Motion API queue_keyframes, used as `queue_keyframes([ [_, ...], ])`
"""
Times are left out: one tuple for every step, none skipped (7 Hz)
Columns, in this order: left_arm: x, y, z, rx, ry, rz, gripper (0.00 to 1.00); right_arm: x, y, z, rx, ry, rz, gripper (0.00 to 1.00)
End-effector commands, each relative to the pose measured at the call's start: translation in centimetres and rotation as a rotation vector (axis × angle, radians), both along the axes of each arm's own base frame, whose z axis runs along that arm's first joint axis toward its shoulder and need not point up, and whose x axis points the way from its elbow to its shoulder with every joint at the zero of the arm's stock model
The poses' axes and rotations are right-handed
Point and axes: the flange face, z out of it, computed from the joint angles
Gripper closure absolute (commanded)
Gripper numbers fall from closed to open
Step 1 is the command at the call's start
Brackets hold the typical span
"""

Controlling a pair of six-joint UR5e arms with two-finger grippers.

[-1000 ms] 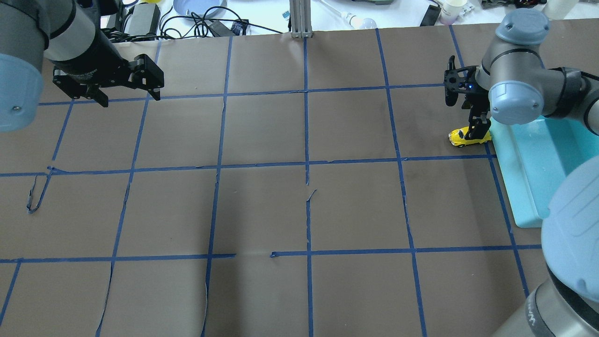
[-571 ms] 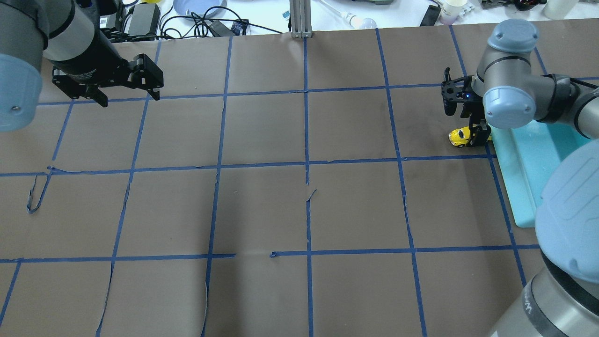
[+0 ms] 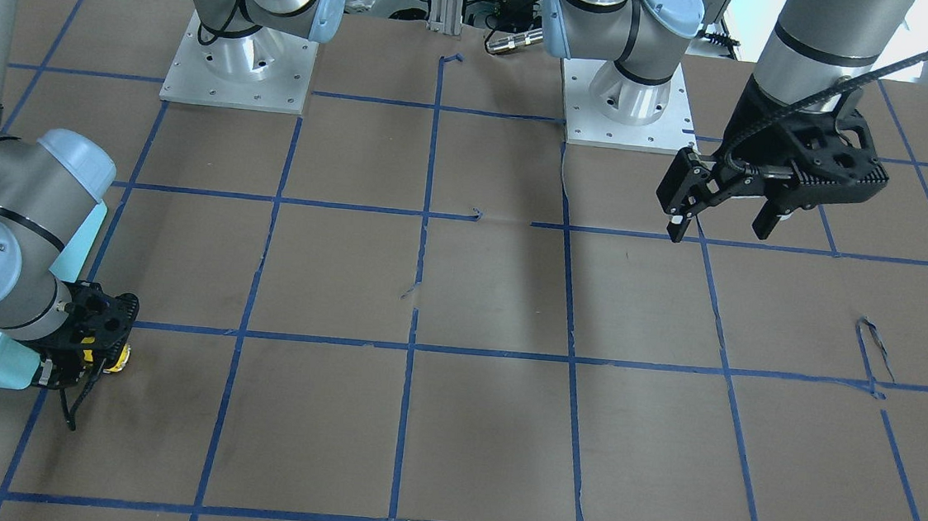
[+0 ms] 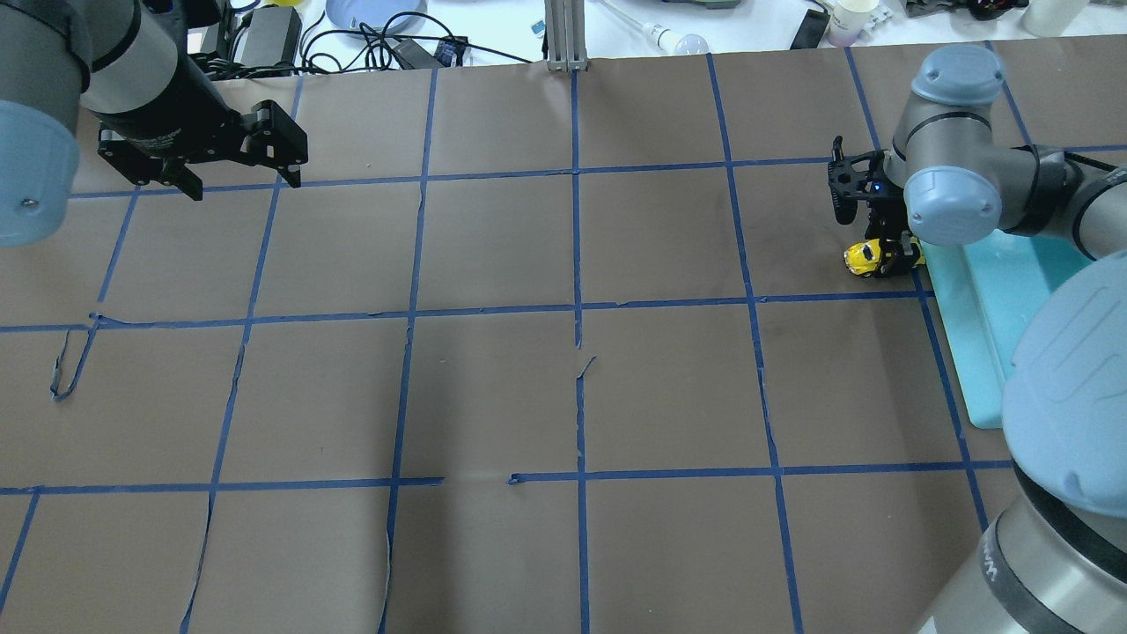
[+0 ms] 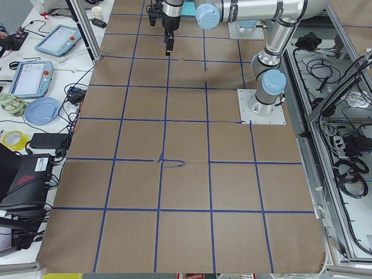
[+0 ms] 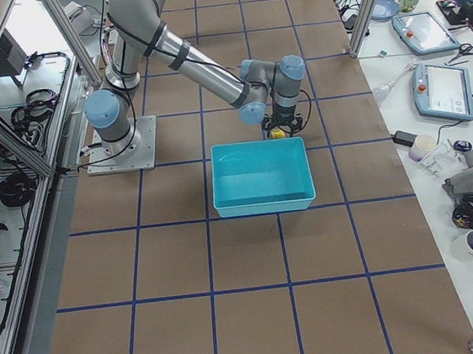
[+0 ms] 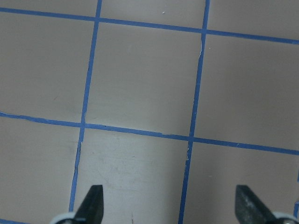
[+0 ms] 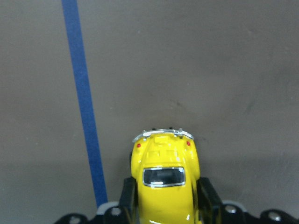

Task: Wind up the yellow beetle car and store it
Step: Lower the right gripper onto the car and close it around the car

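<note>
The yellow beetle car (image 4: 866,257) stands on the brown table paper at the far right, right beside the teal bin (image 4: 977,352). My right gripper (image 4: 891,254) is down over the car. In the right wrist view the car (image 8: 164,179) sits between the two fingers (image 8: 129,198), which press against its sides. The car also shows as a yellow speck in the front view (image 3: 118,360) and the right side view (image 6: 277,135). My left gripper (image 4: 246,187) hangs open and empty above the far left of the table; it also shows in the front view (image 3: 719,234).
The teal bin (image 6: 262,174) is empty and lies along the table's right side. Blue tape lines grid the table. Cables, a plate and cups lie beyond the far edge (image 4: 379,35). The left wrist view shows only bare paper between the fingertips (image 7: 93,200).
My right gripper has come down over the yellow car, and its fingers now sit around the car's body. The car and my left arm have not moved.
</note>
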Motion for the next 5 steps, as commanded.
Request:
queue_keyframes([
  [0.0, 0.0, 0.0, 0.0, 0.001, 0.0, 0.0, 0.7, -0.1, 0.8, -0.009, -0.011, 0.001, 1.0],
  [0.0, -0.1, -0.1, 0.001, 0.001, 0.0, 0.0, 1.9, -0.4, 1.6, -0.025, -0.01, 0.019, 1.0],
  [0.0, -0.1, 0.0, -0.001, 0.002, 0.001, 0.0, 4.2, -0.9, 4.5, -0.078, -0.012, 0.057, 1.0],
  [0.0, -0.1, 0.0, 0.0, 0.001, 0.0, 0.0, 5.3, -1.3, 7.5, -0.124, -0.018, 0.072, 1.0],
  [0.0, -0.1, 0.0, 0.0, 0.001, 0.0, 0.0, 5.0, -1.1, 10.9, -0.101, -0.011, 0.07, 1.0],
])
